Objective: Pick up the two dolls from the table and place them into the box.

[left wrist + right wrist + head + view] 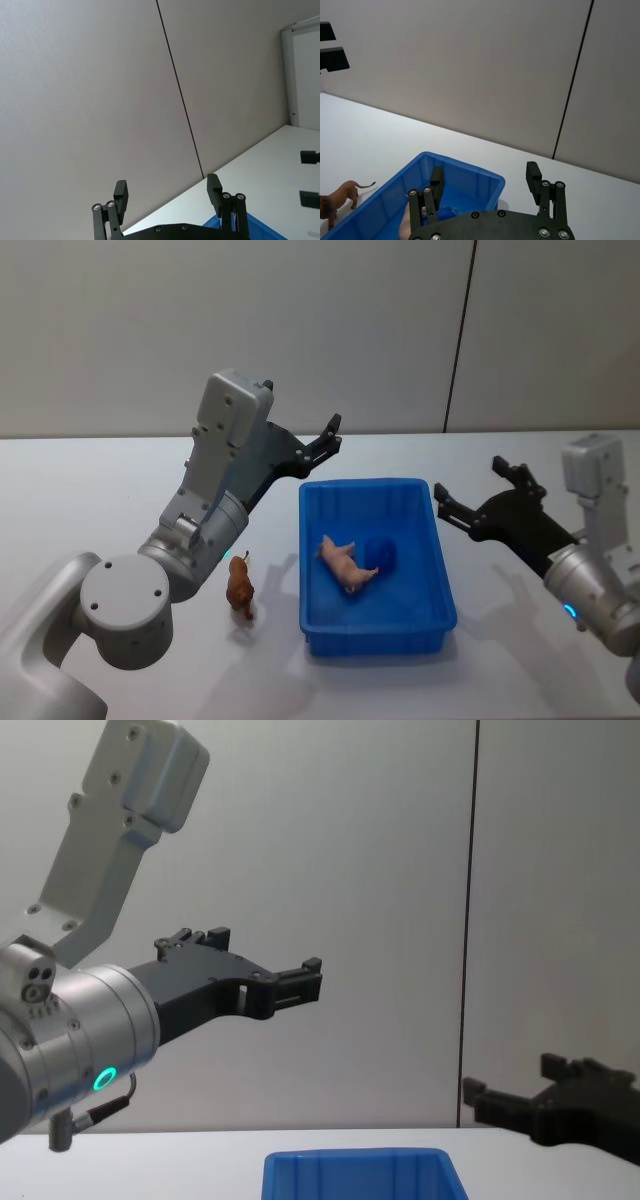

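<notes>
We see our left gripper [330, 437] in the air near the far left corner of the box [365, 483], fingers apart and holding nothing. Our right gripper [468, 480] is also spread and empty, just beside the box's right rim. A pale doll [345, 562] lies inside the blue box. A brown lion doll [240, 585] stands on the table [90, 490], just left of the box.

a plain grey wall [300, 330] stands behind, split by one dark vertical seam [460, 335].
</notes>
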`<action>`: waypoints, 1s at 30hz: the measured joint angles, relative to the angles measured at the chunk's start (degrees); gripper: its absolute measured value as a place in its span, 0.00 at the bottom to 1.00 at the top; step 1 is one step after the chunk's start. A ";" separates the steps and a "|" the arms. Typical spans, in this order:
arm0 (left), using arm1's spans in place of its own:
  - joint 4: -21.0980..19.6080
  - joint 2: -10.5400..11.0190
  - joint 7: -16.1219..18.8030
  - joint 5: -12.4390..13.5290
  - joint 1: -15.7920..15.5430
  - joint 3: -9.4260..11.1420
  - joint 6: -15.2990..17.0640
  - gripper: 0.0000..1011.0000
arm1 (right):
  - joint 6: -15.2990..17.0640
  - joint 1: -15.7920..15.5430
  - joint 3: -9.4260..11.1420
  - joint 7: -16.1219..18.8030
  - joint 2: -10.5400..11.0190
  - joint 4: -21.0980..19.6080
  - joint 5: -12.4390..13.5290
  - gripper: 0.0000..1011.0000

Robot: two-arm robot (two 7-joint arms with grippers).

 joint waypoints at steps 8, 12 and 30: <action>0.00 0.00 0.00 0.00 0.00 0.00 0.00 0.99 | -0.78 -1.96 0.73 -1.82 1.34 -2.73 0.92 0.99; -0.07 0.00 0.05 -0.08 0.12 -0.06 0.28 0.99 | -1.02 -2.53 0.95 -2.33 1.71 -3.48 1.17 0.99; -2.91 0.79 4.57 -7.39 2.29 -1.40 8.16 0.99 | -1.46 -3.69 1.38 -3.40 2.49 -5.11 1.73 0.99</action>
